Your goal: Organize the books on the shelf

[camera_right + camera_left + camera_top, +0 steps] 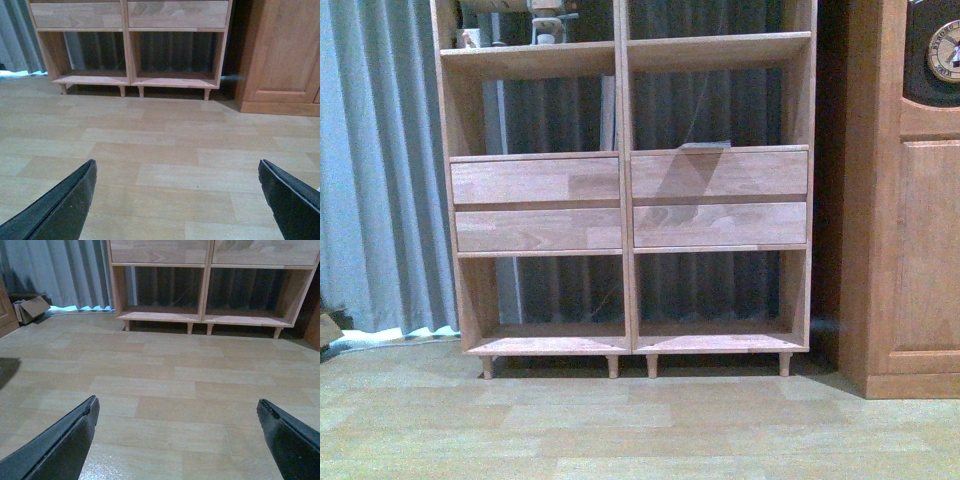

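Observation:
The light wood shelf (535,180) stands ahead on short legs, with four drawer fronts and open compartments. A pale upright slab (608,112) leans by the divider in the left middle compartment, and a flat grey thing (705,146) lies in the right one. I cannot tell whether these are the books. No teal book shows. My left gripper (176,401) is open and empty over bare floor, well short of the shelf (160,316). My right gripper (176,162) is also open and empty, facing the shelf (130,80). Neither arm shows in the front view.
A darker orange-brown cabinet (910,250) stands right of the shelf and shows in the right wrist view (280,50). Grey curtains (380,170) hang behind and to the left. A cardboard box (30,309) lies on the floor at the left. Small items (545,25) sit on the upper left shelf.

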You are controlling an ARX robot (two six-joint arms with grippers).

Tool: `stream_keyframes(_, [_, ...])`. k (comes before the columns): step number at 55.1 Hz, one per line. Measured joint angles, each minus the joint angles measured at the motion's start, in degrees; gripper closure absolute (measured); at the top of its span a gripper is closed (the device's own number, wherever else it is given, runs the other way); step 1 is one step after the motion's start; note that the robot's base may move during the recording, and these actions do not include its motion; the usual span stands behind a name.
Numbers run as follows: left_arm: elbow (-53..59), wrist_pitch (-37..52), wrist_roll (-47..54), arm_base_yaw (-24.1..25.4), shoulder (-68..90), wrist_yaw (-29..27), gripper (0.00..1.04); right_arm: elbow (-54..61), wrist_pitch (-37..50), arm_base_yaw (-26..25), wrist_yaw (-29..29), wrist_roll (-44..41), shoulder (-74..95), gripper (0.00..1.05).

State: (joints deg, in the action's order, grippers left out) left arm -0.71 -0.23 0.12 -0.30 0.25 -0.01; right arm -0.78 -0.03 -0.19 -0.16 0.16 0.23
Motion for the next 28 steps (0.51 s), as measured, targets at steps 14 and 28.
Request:
stream_keyframes(14, [0.0, 0.0, 0.0, 0.0, 0.0, 0.0, 0.07, 0.0, 0.0, 0.0, 0.0, 0.0, 0.0, 0.07])
stream_keyframes(28, [0.0, 0.0, 0.0, 0.0, 0.0, 0.0, 0.07, 0.0, 0.0, 0.0, 0.0, 0.0, 0.0, 0.07])
